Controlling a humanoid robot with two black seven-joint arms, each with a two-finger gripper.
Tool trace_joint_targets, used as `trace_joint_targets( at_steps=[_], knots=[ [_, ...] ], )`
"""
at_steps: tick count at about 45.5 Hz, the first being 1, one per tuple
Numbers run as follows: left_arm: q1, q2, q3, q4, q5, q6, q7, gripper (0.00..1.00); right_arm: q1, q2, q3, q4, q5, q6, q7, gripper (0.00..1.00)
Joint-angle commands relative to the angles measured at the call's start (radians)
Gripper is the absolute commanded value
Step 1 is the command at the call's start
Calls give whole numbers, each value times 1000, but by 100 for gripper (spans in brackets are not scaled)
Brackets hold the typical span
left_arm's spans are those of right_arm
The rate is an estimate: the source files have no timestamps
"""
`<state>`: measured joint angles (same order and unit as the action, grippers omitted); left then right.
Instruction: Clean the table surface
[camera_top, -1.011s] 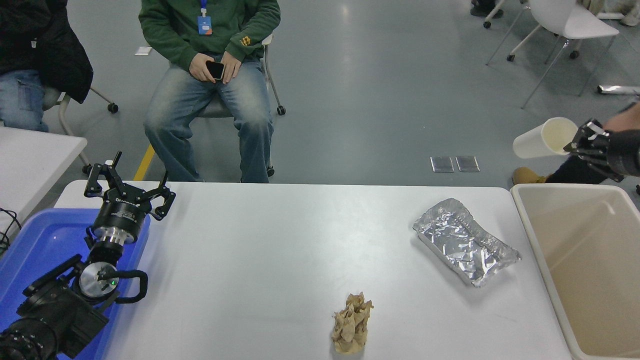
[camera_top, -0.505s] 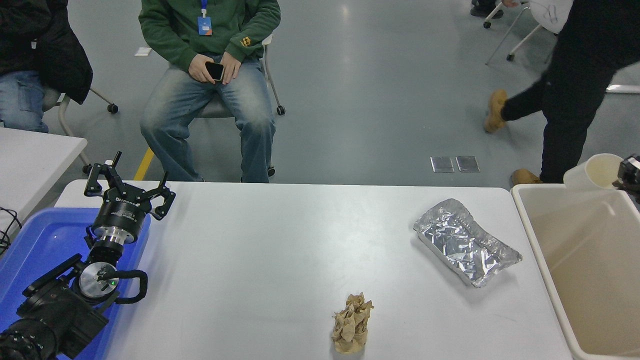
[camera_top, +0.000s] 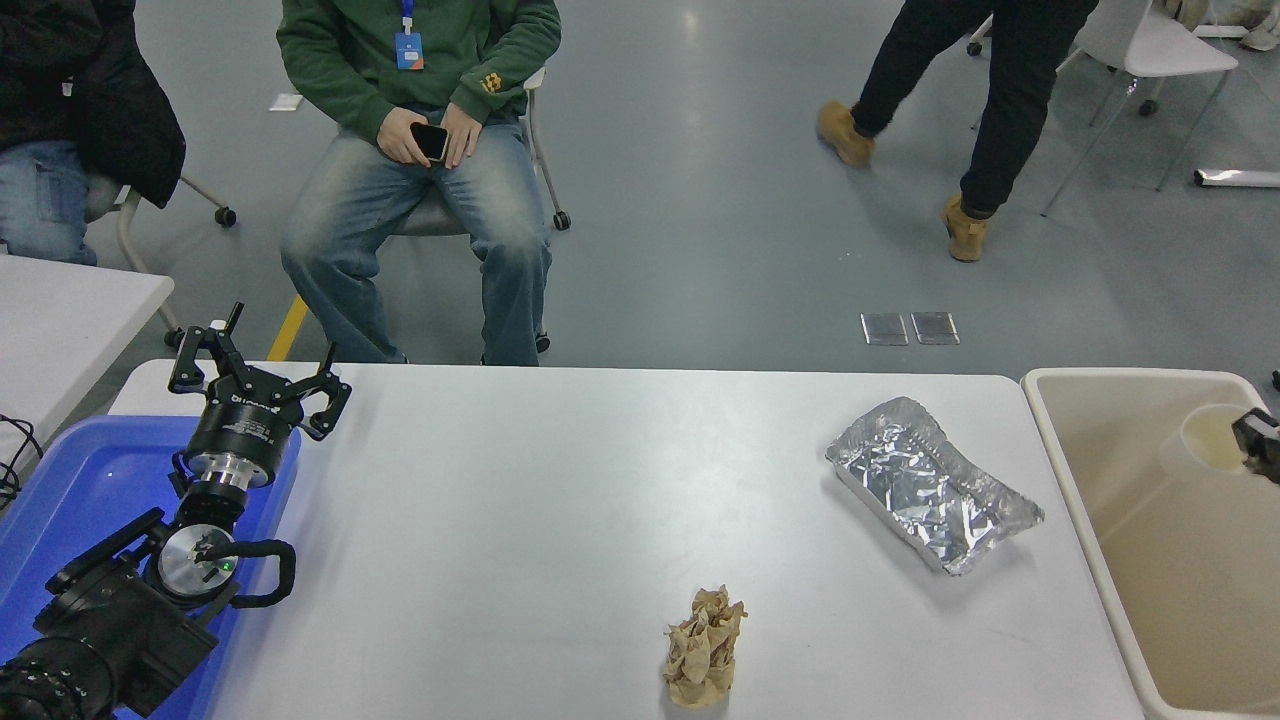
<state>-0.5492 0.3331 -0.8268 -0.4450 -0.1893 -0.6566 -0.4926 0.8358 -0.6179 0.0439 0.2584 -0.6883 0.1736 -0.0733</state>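
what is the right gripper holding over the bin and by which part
The right gripper holds a white paper cup by its rim, inside the beige bin. The left gripper is open and holds nothing.

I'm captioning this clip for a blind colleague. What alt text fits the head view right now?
The right gripper holds a paper cup inside a beige bin at the right end of a white table. A foil pouch and a crumpled brown napkin lie on the table; the left gripper sits open above a blue tray.
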Motion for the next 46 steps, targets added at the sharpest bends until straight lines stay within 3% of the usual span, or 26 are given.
trace_joint_targets(
  at_steps=[1,5,7,10,15,17,46],
  knots=[
    [0,1,0,0,1,0,-1,100,-33,33,-24,-31,-7,-25,-5,0],
    [0,1,0,0,-1,0,0,100,-35,35,-24,-31,-5,-25,-6,0],
    [0,1,0,0,-1,0,0,100,-38,35,-24,-30,-3,-25,-6,10],
    [0,0,0,0,1,0,0,100,-41,35,-22,-28,-2,-25,-8,30],
    [0,0,0,0,-1,0,0,100,-38,33,-21,-28,7,-25,-6,74],
    [0,0,0,0,-1,0,-1,100,-35,33,-22,-24,10,-20,-6,100],
    [0,1,0,0,1,0,0,100,5,23,175,22,164,-16,-5,100]
  ],
)
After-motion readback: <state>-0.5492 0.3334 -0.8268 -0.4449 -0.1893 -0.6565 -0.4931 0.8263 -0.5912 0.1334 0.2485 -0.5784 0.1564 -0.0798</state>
